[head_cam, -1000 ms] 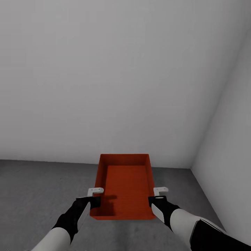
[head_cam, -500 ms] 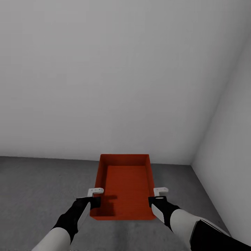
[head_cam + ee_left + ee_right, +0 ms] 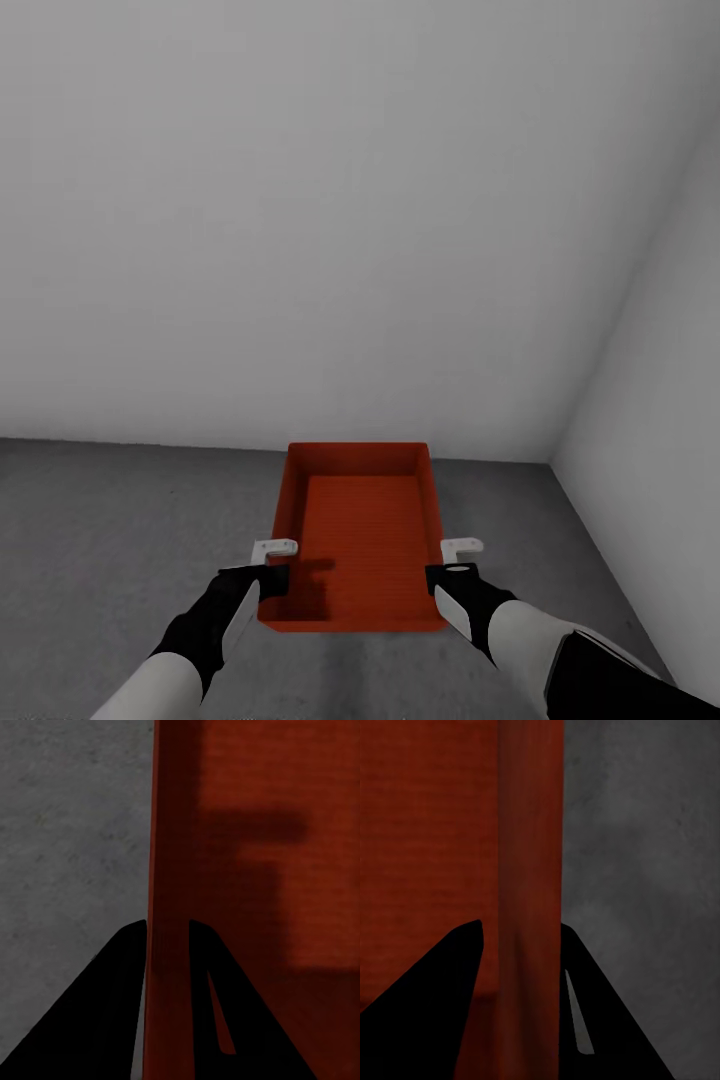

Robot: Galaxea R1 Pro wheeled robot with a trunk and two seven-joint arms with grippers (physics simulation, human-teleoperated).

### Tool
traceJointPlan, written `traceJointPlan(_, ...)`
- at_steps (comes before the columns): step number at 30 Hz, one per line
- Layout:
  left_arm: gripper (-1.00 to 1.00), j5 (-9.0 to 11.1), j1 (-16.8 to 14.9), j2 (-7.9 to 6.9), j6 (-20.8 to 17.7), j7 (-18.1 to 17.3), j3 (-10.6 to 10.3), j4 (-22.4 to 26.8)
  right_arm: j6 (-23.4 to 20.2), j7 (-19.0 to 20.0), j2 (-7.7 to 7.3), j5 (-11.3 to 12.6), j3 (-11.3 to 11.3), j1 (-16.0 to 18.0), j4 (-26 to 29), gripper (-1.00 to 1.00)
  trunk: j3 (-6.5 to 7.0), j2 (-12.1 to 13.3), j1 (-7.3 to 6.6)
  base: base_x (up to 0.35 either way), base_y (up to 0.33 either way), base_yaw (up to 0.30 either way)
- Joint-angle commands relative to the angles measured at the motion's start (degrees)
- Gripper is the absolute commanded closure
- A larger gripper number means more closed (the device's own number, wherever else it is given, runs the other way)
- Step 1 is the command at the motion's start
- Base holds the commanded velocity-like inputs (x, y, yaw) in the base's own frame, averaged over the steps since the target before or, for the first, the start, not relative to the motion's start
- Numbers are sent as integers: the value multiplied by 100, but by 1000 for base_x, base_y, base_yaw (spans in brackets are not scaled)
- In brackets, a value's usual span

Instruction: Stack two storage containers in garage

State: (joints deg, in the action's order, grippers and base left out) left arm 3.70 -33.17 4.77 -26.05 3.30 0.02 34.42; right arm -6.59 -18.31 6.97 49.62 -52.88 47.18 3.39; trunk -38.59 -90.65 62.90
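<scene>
One orange-red storage container, open-topped and empty, hangs level in front of me above the grey concrete floor of the garage. My left gripper is shut on its left wall near the front corner, and my right gripper is shut on its right wall. In the left wrist view the ribbed wall runs between the dark fingers of the left gripper. The right wrist view shows the other wall pinched in the right gripper.
A plain white wall stands straight ahead, a short way beyond the container. A second white wall closes the right side, and the two meet in a corner at the far right. Bare concrete spreads to the left.
The foot of the wall ahead has slid slightly up in the head view, so the camera has moved. The container and both grippers keep the same hold and place.
</scene>
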Motion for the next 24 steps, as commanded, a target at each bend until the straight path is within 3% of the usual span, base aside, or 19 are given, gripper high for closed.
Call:
traceJointPlan(1,100,-170,3,-2,-23,56,-318,-6,-36,-172,-3,-58,40,28,4,100,-34,-45,22,0,0,0)
traceJointPlan(24,100,-173,3,-2,-23,56,-318,-6,-36,-172,-3,-58,38,28,4,100,-658,-967,527,0,0,0)
